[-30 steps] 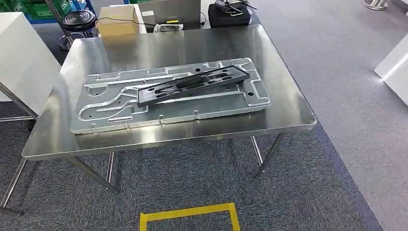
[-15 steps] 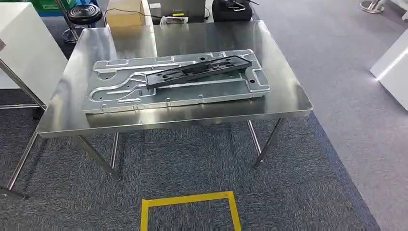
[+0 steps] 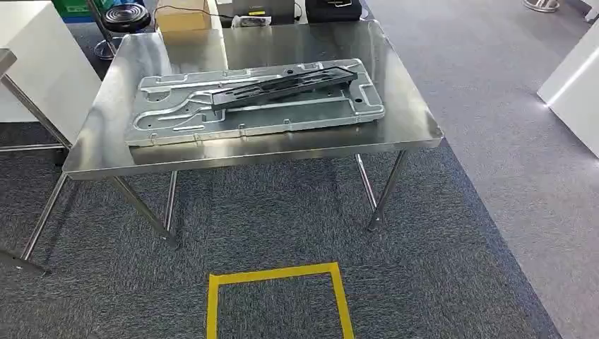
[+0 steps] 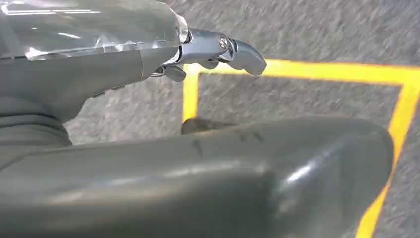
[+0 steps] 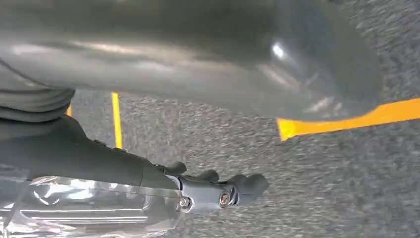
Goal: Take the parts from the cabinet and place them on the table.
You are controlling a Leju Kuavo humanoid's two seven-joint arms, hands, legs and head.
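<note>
**Backing off from the desk, hands empty**

Whole view has shifted since the earlier frame: camera pulled back, desk now farther off. On the desk lies the large silver plate, black bracket resting across it. Left hand and right hand hang over carpet, fingers loose, holding nothing.

Risks, as judged:
- Bracket merely rests on the plate; a desk bump could slide it.
- Yellow floor marking near the desk: misjudged footing.

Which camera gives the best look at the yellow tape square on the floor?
The head view: the yellow tape square shows three sides on the carpet before the table. Both wrist views catch close, partial strips behind each hanging hand.
</note>
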